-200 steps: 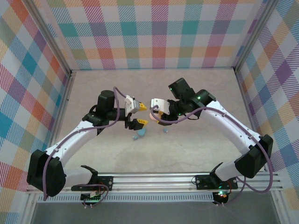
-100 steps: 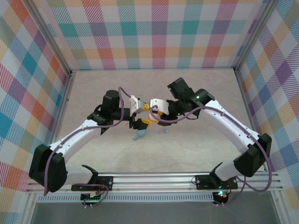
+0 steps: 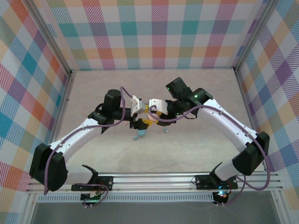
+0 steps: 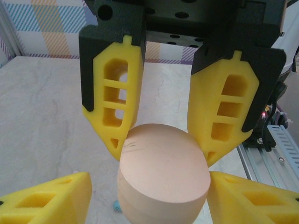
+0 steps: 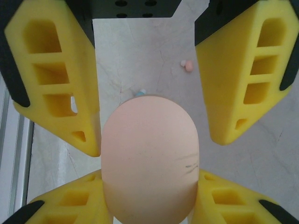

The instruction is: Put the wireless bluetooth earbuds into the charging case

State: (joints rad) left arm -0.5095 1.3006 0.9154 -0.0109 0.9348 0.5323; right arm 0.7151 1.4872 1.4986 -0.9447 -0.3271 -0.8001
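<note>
A pale pink oval charging case, lid closed, [image 5: 149,158] hangs above the table, and my right gripper [image 5: 149,177] is shut on its near end. In the left wrist view the same case [image 4: 163,172] sits between the fingers of my left gripper [image 4: 149,181], which is open around it: the right finger touches its side, the left finger stands clear. Over the table's middle the left gripper [image 3: 145,114] and right gripper [image 3: 152,111] meet tip to tip. A pink earbud [image 5: 188,66] lies on the table beyond. A light blue earbud [image 4: 116,205] peeks out under the case.
Small light blue pieces [image 3: 140,134] lie on the pale marbled table [image 3: 212,88] just below the grippers, with another tiny piece [image 3: 164,130] to their right. Checked walls close the back and both sides. A metal rail [image 3: 154,179] runs along the near edge.
My left gripper has moved right to the pink case held by the right gripper, and its fingers have narrowed around it. The right arm has hardly moved.
</note>
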